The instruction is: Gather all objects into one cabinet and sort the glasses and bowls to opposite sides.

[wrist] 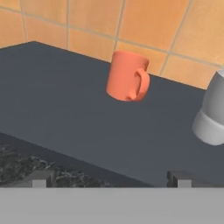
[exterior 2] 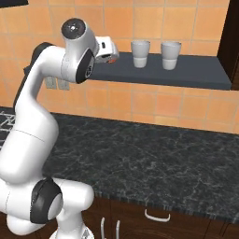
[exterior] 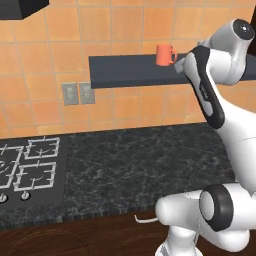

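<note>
Figure. The gripper [wrist: 111, 179] stands with its two dark fingertips [wrist: 38, 178] spread as wide as they go, nothing between them, poised at the front edge of the dark grey floating shelf [wrist: 65, 109] and aimed along its top. Straight ahead, well clear of the tips, stands the red-orange handled mug [wrist: 127, 76], upright near the tiled wall, its handle turned toward the camera and slightly to the right. To its right in the hand view, apart from it, is the lower body of a pale grey cup [wrist: 212, 114]; the right base view shows this cup [exterior 2: 140, 53] and a matching one [exterior 2: 170, 55] side by side on the same shelf, both upright. The left base view places the mug [exterior: 165, 54] just beyond the arm's wrist.

Handling, as judged: the mug looks rigid, light and smooth-glazed, hence somewhat slippery and breakable if dropped. The body appears narrow enough for the open jaws; a hold across the cylindrical wall at mid-height, fingers on the two sides flanking the handle, seems more secure than pinching the thin handle or rim. The cups, handleless and tapering, would likely want a grip low on the wall.

No brand, label or legible writing appears on the mug, cups, shelf or tiles.
</note>
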